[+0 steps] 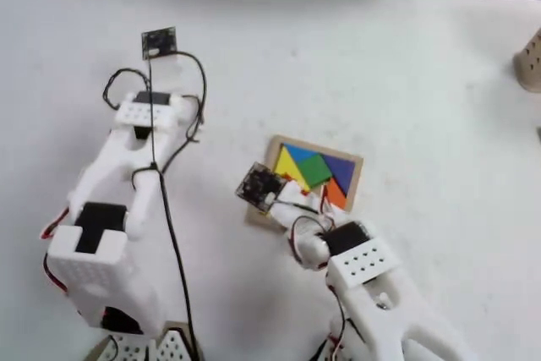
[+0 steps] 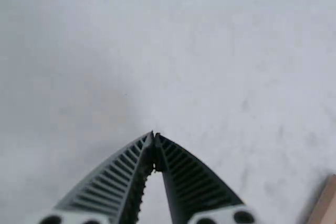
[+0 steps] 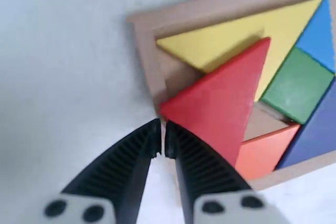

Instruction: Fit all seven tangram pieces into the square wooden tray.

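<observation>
We are looking at the red triangle [image 3: 220, 103]. It is lying crooked, with one point riding up over the yellow triangle [image 3: 226, 38] and one corner sitting by the rim of the tray [image 3: 142, 45]. The right claw [image 3: 161, 132] is pressing its two fingers almost together, holding nothing, with its tips just beside that corner. We are thinking a hard push could make the red triangle slide higher onto the yellow one, or bump the green square [image 3: 299, 85] and the orange piece [image 3: 262, 153] out of place. The light tray could also be sliding on the table [image 2: 157, 35]. The rim is standing in the way of the low corner. The left claw [image 2: 155, 145] is closed too, holding nothing, hanging over bare table, near the tray but apart from it.
</observation>
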Robot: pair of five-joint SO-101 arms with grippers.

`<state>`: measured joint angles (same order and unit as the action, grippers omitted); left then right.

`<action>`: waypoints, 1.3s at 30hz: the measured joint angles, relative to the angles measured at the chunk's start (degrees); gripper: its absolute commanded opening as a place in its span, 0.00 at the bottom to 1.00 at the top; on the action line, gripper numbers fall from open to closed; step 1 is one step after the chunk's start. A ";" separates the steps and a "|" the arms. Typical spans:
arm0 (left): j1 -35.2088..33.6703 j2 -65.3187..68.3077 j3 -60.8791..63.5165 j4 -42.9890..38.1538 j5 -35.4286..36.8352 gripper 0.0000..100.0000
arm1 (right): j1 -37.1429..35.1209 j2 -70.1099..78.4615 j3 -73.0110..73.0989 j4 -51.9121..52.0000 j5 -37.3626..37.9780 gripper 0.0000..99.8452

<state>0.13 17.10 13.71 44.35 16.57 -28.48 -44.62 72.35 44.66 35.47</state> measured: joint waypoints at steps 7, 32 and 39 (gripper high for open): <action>0.00 0.00 0.00 0.00 0.00 0.03 | 1.85 0.00 0.00 -6.15 0.00 0.02; 0.00 0.00 0.00 -1.32 0.00 0.03 | 6.33 22.33 -12.48 -3.96 -8.53 0.02; 0.00 0.00 0.00 -1.32 0.00 0.03 | 6.77 28.75 -20.48 -4.48 -10.73 0.02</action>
<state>0.13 17.10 13.71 43.03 16.57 -21.71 -15.87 51.87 40.18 24.75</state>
